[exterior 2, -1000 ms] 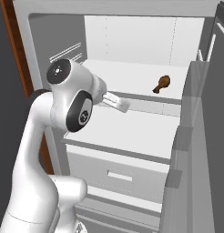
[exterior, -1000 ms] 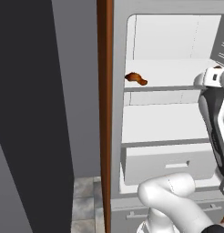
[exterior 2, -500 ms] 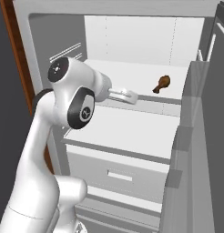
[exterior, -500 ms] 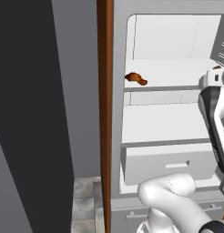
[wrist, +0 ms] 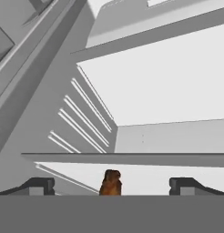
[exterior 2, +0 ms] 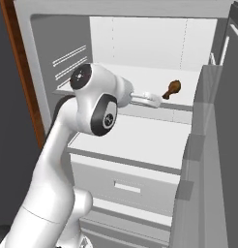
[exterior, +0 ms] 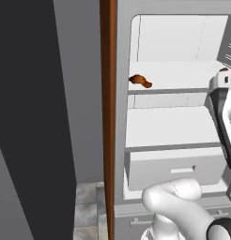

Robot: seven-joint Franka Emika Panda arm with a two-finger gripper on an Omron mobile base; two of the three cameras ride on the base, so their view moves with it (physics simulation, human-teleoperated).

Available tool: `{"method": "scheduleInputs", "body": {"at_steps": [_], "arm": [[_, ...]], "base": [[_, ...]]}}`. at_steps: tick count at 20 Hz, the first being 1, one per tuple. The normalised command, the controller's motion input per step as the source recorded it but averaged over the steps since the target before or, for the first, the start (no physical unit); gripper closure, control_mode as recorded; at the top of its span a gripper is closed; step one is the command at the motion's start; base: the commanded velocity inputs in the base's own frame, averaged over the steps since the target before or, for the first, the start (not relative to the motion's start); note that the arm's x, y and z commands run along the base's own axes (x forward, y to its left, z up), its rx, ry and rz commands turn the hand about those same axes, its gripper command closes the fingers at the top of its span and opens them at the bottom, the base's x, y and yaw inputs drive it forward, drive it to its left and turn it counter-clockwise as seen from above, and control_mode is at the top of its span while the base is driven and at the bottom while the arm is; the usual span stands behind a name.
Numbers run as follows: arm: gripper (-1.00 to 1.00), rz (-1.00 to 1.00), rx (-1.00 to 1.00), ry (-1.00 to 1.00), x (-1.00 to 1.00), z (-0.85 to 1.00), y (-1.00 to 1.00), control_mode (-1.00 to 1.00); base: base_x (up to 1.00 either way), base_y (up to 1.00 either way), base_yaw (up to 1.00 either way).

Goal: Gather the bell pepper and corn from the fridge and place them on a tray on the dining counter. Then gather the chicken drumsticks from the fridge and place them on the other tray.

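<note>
A: Fridge (exterior: 178, 117) stands with its door swung wide, white shelves bare except two items. Where does the meat sit?

B: Two chicken drumsticks lie apart on the upper shelf (exterior: 183, 75), near its front edge. From the left base view one shows at the shelf's left end, close to the inner wall (orange-brown, club-shaped).

A: And the arm?

B: Arm (exterior 2: 92, 104) reaches forward into the fridge at upper-shelf height. Gripper (wrist: 111, 184) has its two fingers spread fully apart, nothing between the pads. In the hand view one drumstick sits low and centred between the finger tips (wrist: 38, 184), farther along the shelf, not touching either.

A: Anything below?

B: Second white shelf (exterior 2: 140, 138), then a closed drawer (exterior 2: 123, 181) beneath it. Reddish-brown wood panel (exterior: 108, 117) runs upright just left of the fridge.
</note>
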Motion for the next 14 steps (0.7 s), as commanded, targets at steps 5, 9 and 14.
{"method": "scheduleInputs", "body": {"at_steps": [5, 9, 14], "arm": [[-1.00, 0.00, 0.00, 0.00, 0.40, 0.00, -0.33, -1.00], [-1.00, 0.00, 0.00, 0.00, 0.41, 0.00, -0.34, -1.00], [-1.00, 0.00, 0.00, 0.00, 0.35, 0.00, -0.32, -1.00]], "base": [[0.00, 0.00, 0.00], [0.00, 0.00, 0.00], [0.00, 0.00, 0.00]]}}
